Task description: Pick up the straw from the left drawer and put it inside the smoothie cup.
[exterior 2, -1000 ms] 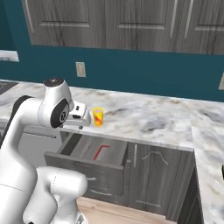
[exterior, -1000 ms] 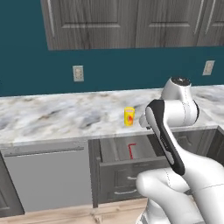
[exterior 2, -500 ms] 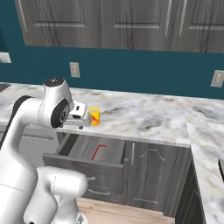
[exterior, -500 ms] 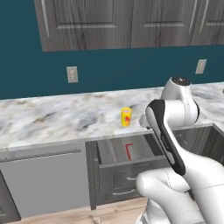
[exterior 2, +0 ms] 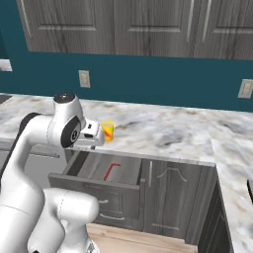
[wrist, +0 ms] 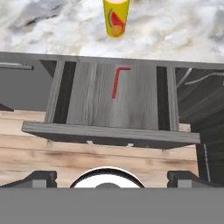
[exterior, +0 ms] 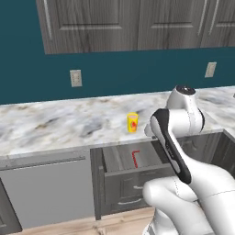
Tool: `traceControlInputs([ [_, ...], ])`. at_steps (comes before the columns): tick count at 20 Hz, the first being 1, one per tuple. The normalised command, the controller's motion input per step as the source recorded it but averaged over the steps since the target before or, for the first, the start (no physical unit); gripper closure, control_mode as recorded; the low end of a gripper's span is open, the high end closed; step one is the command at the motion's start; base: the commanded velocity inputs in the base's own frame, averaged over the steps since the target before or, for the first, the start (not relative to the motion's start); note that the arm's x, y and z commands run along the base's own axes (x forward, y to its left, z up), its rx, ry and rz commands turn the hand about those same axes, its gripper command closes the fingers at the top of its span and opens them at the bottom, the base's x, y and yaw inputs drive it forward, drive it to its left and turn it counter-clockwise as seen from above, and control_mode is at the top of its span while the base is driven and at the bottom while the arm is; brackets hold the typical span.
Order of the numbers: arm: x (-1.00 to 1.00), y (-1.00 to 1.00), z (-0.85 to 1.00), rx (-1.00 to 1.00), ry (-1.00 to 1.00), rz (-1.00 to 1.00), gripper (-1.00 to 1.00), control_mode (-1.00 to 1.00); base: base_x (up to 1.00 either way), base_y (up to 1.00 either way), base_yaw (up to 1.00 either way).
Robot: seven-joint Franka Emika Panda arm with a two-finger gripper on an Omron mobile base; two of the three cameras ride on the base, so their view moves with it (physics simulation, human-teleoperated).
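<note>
The left drawer [exterior: 120, 157] [exterior 2: 94, 184] [wrist: 109, 134] stands pulled out under the marble counter. On its wood-grain floor lies the thin red straw [exterior: 135, 159] [exterior 2: 111, 171] [wrist: 115, 85], its short bent end toward the counter. Just behind the drawer, the yellow smoothie cup [exterior: 132, 122] [exterior 2: 107, 131] [wrist: 116, 17] stands upright on the counter. My gripper [wrist: 113, 177] hangs above and in front of the drawer, looking down into it. It is open, with nothing between its wide-apart fingertips [wrist: 41, 177].
A plain grey panel front [exterior: 46, 193] sits left of the drawer, and closed cabinet doors [exterior 2: 173, 192] sit to its right. The marble counter [exterior: 64, 124] runs along the teal wall and turns a corner at the right [exterior 2: 232, 163]. Wooden floor lies below.
The whole picture has shifted a little, so the base has moved. My arm has changed its pose a little, the gripper stays open, and the straw lies in the drawer as before.
</note>
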Motion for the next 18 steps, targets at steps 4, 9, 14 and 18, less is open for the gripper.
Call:
traceControlInputs([
  [4, 0.32, -0.01, -0.69, 0.00, 0.06, 0.00, -1.00, -1.00, 0.00, 0.00, 0.00],
  [9, 0.32, 0.00, -0.80, 0.00, 0.07, 0.00, -1.00, -1.00, 0.00, 0.00, 0.00],
  [14, 0.21, -0.01, -0.70, 0.00, 0.02, 0.00, -1.00, -1.00, 0.00, 0.00, 0.00],
  [18, 0.16, -0.06, -0.71, 0.00, 0.00, 0.00, -1.00, -1.00, 0.00, 0.00, 0.00],
])
